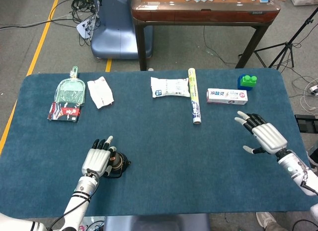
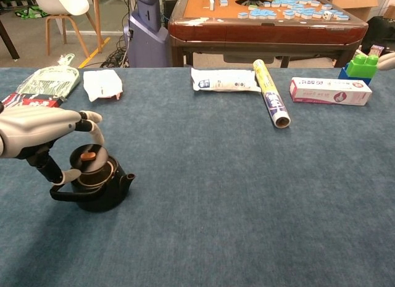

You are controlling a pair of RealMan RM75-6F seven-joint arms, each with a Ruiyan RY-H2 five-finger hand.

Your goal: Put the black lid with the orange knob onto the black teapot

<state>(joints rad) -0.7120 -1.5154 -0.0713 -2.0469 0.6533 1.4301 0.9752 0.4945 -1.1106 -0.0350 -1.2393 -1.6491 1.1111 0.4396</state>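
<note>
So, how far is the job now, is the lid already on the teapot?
Not fully. Done: the black lid with the orange knob has been picked up and brought over the black teapot. In hand: the left hand pinches it just above the opening, slightly tilted, apparently not seated. Left: lower it into the rim and let go. The right hand is open, away from the pot.
</note>
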